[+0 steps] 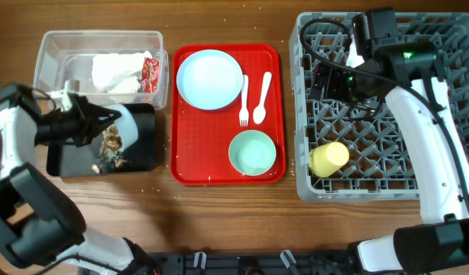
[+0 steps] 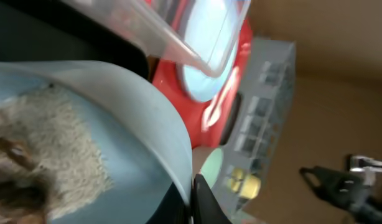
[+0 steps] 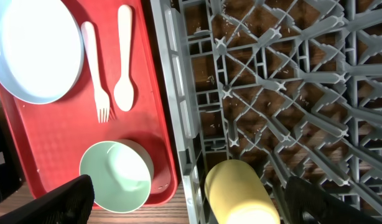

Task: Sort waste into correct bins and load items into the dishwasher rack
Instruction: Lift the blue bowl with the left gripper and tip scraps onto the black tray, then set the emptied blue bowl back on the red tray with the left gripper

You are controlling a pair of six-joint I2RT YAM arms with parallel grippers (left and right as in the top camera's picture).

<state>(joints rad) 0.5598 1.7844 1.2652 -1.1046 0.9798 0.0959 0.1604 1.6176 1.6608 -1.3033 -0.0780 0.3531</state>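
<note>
One left gripper (image 1: pixel 111 119), bowl (image 1: pixel 134 127) tilted above black tray (image 1: pixel 66 161)

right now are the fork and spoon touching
Apart. The right wrist view shows red tray between the fork and the spoon along their whole length.

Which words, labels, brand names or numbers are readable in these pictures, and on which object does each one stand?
No text can be read with certainty.
On the red snack wrapper in the clear tub: some light print, too small and blurred to read.
On the plate, the yellow cup, the rack and the red tray: no writing is visible.
</note>
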